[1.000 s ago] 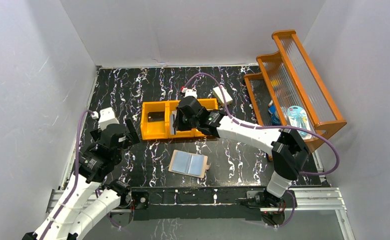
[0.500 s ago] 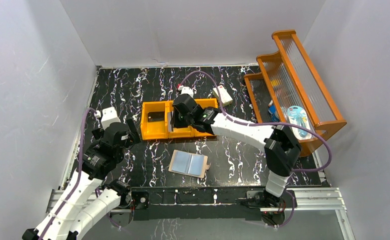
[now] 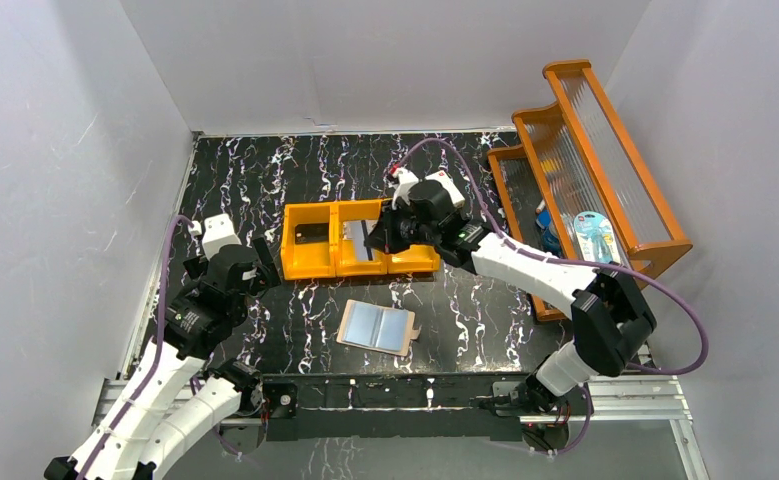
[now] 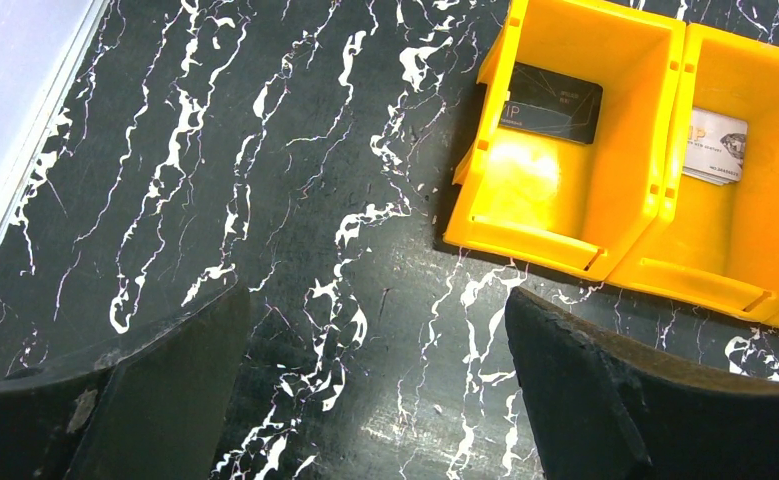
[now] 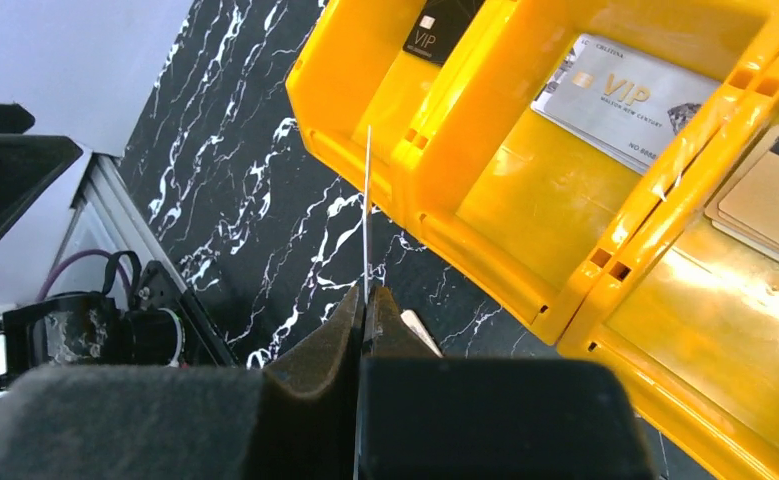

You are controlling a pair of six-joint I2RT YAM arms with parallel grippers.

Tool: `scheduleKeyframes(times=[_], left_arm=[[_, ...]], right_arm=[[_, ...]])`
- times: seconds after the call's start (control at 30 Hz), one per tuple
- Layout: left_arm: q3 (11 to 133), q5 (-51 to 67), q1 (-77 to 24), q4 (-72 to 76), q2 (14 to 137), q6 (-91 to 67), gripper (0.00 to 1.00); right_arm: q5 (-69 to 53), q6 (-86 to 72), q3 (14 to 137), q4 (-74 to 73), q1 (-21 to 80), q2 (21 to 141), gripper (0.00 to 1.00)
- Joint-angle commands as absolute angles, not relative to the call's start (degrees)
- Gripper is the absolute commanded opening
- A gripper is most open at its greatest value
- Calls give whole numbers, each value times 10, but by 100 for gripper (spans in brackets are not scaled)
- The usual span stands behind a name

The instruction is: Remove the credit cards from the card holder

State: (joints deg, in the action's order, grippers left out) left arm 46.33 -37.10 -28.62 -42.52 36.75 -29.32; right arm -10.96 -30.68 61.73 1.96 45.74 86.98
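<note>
The card holder (image 3: 377, 327) lies open on the table in front of the orange bin (image 3: 310, 268), its pale blue-grey pockets facing up. My right gripper (image 3: 377, 238) hovers over the bin, shut on a thin card that shows edge-on in the right wrist view (image 5: 367, 200). The gripper's tips (image 5: 365, 295) pinch its lower edge. A black card (image 5: 445, 25) lies in the left compartment, a silver card (image 5: 630, 100) in the middle and tan cards (image 5: 775, 200) in the right. My left gripper (image 3: 261, 262) is open and empty, left of the bin (image 4: 565, 200).
A white box (image 3: 445, 187) lies behind the bin, beside my right wrist. An orange tiered rack (image 3: 605, 150) with packaged items stands at the right. White walls close in the table at the left, back and right.
My right gripper has shifted slightly right along the bin, still over its middle. The left arm has barely moved.
</note>
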Motion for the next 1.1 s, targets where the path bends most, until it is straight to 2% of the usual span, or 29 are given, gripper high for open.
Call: scheduleKeyframes(times=[0.0,0.13,0.17,0.2,0.23,0.73,1.07], left_arm=[[463,-388,-287,-431,369,-293,98],[463,-389,-287,-431,372,-293,98],[463,-389,-287,-431,373,-293,98],[462,-388,-287,-431,373,-293,98],[462,-388,-287,-430,374,-293,98],[462,-386,-287,-428,380,-288,98],[465,-392,-287,-432,375,-291,98]], right_arm=[[-70,-223,688,-20,466,877,0],[59,-125,763,-102,467,923,0],[76,-110,779,-114,468,935,49],[83,-88,793,-122,469,947,3],[92,-68,805,-128,470,957,0],[179,129,889,-130,532,1085,0],[165,241,891,-78,539,1128,0]])
